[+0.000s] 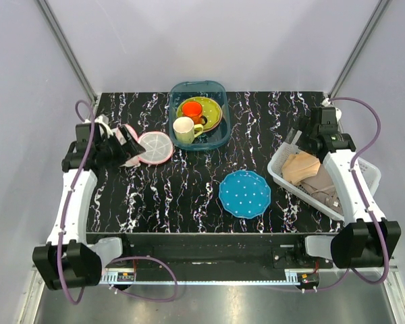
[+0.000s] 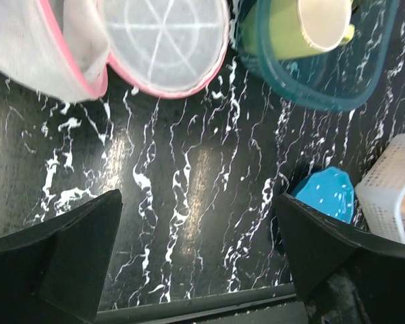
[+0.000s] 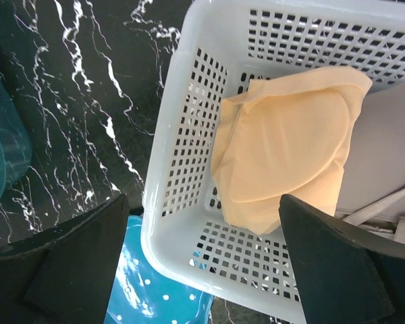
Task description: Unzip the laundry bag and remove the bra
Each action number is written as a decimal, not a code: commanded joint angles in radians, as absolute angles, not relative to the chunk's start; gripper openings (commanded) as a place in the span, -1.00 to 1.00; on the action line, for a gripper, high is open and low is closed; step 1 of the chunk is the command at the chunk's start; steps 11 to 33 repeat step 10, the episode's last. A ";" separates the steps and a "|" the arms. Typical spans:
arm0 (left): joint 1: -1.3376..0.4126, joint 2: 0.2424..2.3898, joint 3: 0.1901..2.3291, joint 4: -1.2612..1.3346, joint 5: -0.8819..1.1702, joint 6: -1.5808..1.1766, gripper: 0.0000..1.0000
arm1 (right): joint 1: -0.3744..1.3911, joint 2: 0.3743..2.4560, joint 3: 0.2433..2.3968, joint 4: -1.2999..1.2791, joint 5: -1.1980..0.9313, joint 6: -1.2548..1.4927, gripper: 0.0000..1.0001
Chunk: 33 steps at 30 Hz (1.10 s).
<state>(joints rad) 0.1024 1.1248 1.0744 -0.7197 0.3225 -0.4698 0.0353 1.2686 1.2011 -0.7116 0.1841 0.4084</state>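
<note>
Top external view: laundry bag lies unzipped at table left, one round half flat, the other tipped up beside the left gripper, whose jaws stand wide, holding nothing. Bra sits folded in the white basket at far right, well apart from the bag. Right gripper hangs over it, jaws spread, empty. Expect the bra to be light, soft and limp, though the cups likely keep some shape. You'd best pinch a cup edge; loose fabric could snag the basket holes. The bag probably skids if nudged.
</note>
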 commanded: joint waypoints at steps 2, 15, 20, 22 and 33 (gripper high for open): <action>0.101 1.017 0.986 -0.707 0.341 -0.433 0.98 | 0.034 1.278 1.233 -0.733 0.172 0.417 0.99; 0.101 0.992 0.948 -0.700 0.354 -0.443 0.98 | 0.034 1.270 1.218 -0.726 0.157 0.426 0.99; 0.101 0.992 0.948 -0.700 0.354 -0.443 0.98 | 0.034 1.270 1.218 -0.726 0.157 0.426 0.99; 0.101 0.992 0.948 -0.700 0.354 -0.443 0.98 | 0.034 1.270 1.218 -0.726 0.157 0.426 0.99; 0.101 0.992 0.948 -0.700 0.354 -0.443 0.98 | 0.034 1.270 1.218 -0.726 0.157 0.426 0.99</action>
